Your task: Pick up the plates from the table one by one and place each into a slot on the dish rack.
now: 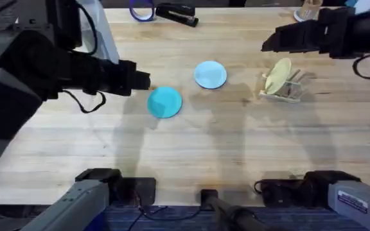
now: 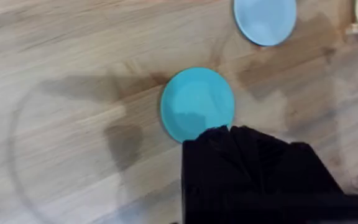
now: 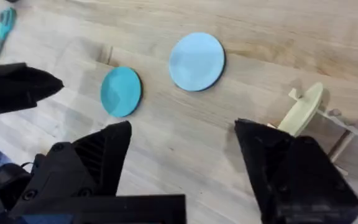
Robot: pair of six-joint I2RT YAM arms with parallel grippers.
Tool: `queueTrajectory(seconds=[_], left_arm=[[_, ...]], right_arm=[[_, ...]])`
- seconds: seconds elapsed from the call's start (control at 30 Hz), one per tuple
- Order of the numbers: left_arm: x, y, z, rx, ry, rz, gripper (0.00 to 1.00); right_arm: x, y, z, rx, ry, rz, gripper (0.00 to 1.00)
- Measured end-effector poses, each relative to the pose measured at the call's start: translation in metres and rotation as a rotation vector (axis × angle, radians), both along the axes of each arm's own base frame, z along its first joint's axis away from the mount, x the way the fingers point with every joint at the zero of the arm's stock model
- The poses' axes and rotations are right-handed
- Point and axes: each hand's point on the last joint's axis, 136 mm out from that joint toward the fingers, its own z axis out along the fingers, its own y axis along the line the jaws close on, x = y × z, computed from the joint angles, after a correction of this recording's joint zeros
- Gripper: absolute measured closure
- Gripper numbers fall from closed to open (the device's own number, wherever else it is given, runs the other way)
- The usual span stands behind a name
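1. Hovering just beside the teal plate (image 1: 164, 102), the left gripper (image 1: 143, 79) sits on the side away from the dish rack (image 1: 286, 88); its fingers are shut.
2. Teal plate lies flat on the desk (image 1: 236, 154); the pale blue plate (image 1: 210, 74) lies between it and the rack, which already holds a pale yellow plate (image 1: 278, 76).
3. Right gripper (image 3: 182, 168) hangs near the rack, fingers spread wide, holding nothing.
4. Judgement: a flat plate offers little lip; come down at its rim, pinch the edge, tilt upright before slotting.
5. No readable brands or writing.
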Motion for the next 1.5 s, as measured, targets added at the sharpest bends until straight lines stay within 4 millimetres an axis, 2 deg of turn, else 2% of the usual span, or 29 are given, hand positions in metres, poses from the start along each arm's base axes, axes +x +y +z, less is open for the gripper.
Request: queueTrajectory(seconds=[0.17, 0.2, 0.4, 0.63, 0.9, 1.5], left_arm=[[0.002, -0.007, -0.003, -0.069, 0.003, -0.08, 0.961], [0.006, -0.001, -0.001, -0.138, -0.001, -0.077, 0.962], [0.011, 0.011, 0.002, -0.31, -0.001, -0.069, 0.962], [0.007, 0.008, -0.02, -0.419, 0.109, -0.101, 0.962], [0.013, 0.008, -0.043, -0.447, 0.163, -0.124, 0.962], [0.023, 0.011, -0.055, -0.44, 0.149, -0.135, 0.963]], right_arm=[[0.0, 0.0, 0.0, 0.009, 0.006, -0.006, 0.006], [0.0, 0.001, 0.0, 0.013, 0.008, -0.007, 0.006], [0.0, 0.001, 0.001, 0.017, 0.01, -0.009, 0.006], [-0.001, 0.001, 0.001, 0.018, 0.01, -0.008, 0.006], [0.0, 0.002, 0.001, 0.018, 0.01, -0.008, 0.006], [-0.001, 0.002, 0.001, 0.063, 0.053, -0.063, 0.006]])
